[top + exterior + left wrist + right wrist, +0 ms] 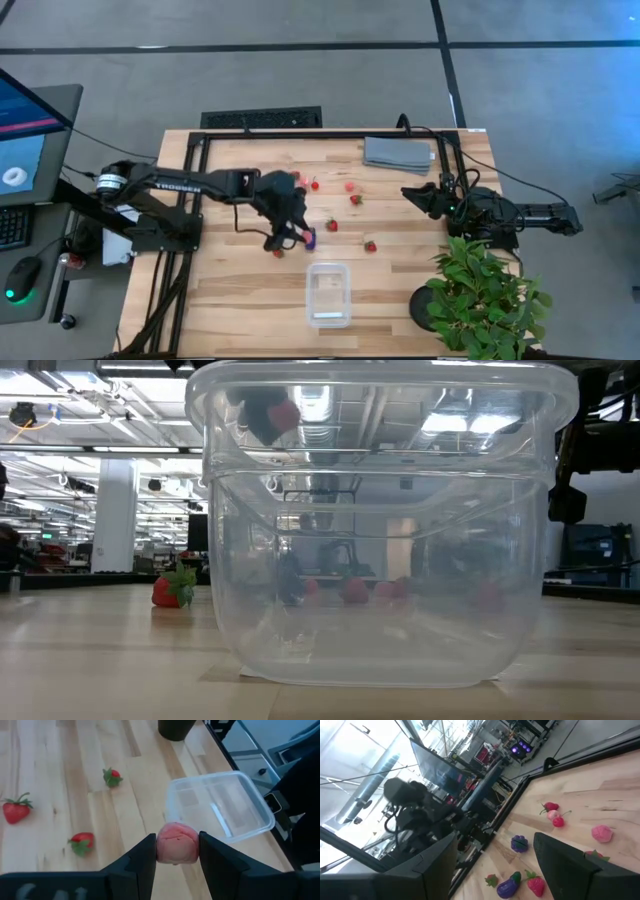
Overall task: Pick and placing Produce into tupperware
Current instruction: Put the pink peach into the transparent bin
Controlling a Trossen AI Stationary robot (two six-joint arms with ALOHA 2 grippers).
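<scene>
My left gripper [293, 238] hangs over the middle of the table, shut on a pink round piece of produce [177, 843]. It also shows high up through the tupperware's wall in the low view [268, 412]. The clear tupperware [328, 293] rests on its base nearer the front edge, just beyond the held piece in the left wrist view [220, 805]. Red strawberry pieces [331, 225] [370, 245] [15, 810] and a purple piece [310, 239] lie loose on the wood. My right gripper [420, 195] waits open at the right side. My left gripper pinches the pink piece by its two opposite sides [161, 845] between the two fingers [145, 855]. The fingers slant downward, coming from the table's left. The piece sits lifted clear of the table.
A folded grey cloth [400, 153] lies at the far right. A green potted plant [485, 295] stands at the near right corner. More produce [314, 184] [349, 186] lies toward the far side. A black frame rail [300, 133] runs along the far edge.
</scene>
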